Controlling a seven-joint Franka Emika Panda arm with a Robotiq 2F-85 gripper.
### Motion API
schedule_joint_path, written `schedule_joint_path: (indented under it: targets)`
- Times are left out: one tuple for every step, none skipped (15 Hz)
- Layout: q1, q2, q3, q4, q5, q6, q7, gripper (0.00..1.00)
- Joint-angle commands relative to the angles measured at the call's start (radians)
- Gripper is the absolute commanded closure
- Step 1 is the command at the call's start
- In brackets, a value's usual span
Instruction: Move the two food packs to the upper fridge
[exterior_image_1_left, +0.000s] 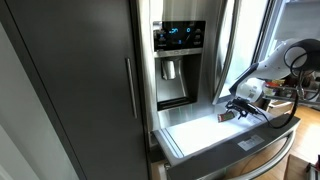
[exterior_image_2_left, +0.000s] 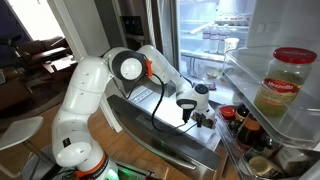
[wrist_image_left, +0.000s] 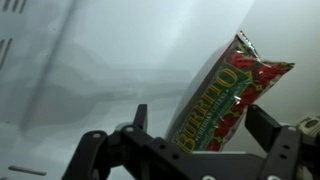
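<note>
In the wrist view one food pack, a red and green burrito packet, lies tilted on the white drawer floor. It sits between the jaws of my gripper, which are spread wide; the right finger is at its edge, the left stands apart. In both exterior views the gripper is low inside the pull-out drawer. The upper fridge shows its grey door with dispenser and its bright shelved interior. I see a second pack at the right edge of the wrist view.
An open fridge door shelf close to the camera holds a large jar, with bottles below. The drawer's steel front and rim bound the gripper. A couch stands behind the arm.
</note>
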Motion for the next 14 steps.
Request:
schedule_joint_path:
  targets:
    - [-0.045,0.05,0.052,0.055,0.086,0.029,-0.051,0.0]
    - [-0.049,0.06,0.059,0.065,0.103,0.044,-0.064,0.0]
    - [-0.05,0.07,0.062,0.077,0.113,0.037,-0.07,0.0]
    - [-0.05,0.081,0.063,0.088,0.12,0.042,-0.082,0.0]
    - [-0.051,0.088,0.063,0.097,0.123,0.032,-0.089,0.0]
    - [-0.055,0.098,0.064,0.111,0.128,0.025,-0.095,0.0]
    - [-0.055,0.109,0.062,0.122,0.129,0.031,-0.102,0.06]
    - [-0.059,0.114,0.062,0.13,0.129,0.023,-0.106,0.28]
    - [-0.059,0.119,0.06,0.134,0.126,0.02,-0.108,0.3]
    - [-0.06,0.122,0.057,0.14,0.117,0.011,-0.11,0.32]
    - [-0.059,0.123,0.051,0.143,0.102,-0.004,-0.114,0.38]
    - [-0.062,0.121,0.05,0.144,0.103,-0.015,-0.112,0.46]
    - [-0.06,0.114,0.047,0.139,0.104,-0.014,-0.111,0.55]
    - [-0.058,0.104,0.044,0.133,0.1,-0.023,-0.106,0.62]
